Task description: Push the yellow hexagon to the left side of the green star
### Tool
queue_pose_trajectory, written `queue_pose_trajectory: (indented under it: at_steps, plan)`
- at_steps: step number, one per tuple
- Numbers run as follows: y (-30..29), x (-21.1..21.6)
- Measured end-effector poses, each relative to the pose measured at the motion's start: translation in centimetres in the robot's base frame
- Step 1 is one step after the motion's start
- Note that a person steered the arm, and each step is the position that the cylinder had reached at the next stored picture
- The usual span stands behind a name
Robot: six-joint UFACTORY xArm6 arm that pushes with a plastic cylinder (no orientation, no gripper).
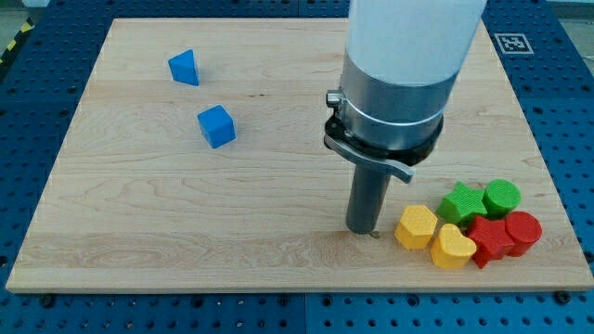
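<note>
The yellow hexagon [416, 225] lies near the view's bottom right on the wooden board [139, 213]. The green star [461, 201] sits just up and right of it, touching or nearly touching. My tip [374, 234] rests on the board just left of the yellow hexagon, a small gap apart. The dark rod rises from it into the large grey and white arm body above.
A yellow heart [452, 248] lies just right of the hexagon. A green cylinder [501, 197], a red star [489, 240] and a red cylinder [522, 231] crowd the star's right. A blue triangular block [185, 67] and a blue cube [216, 126] sit at the upper left.
</note>
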State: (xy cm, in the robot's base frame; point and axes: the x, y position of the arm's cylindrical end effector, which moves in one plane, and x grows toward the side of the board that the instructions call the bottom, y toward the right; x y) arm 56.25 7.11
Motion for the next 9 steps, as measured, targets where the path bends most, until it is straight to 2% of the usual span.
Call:
queue_pose_trajectory:
  at_steps: [4, 9]
  plan:
    - [2.2, 2.7]
    - [4.2, 2.7]
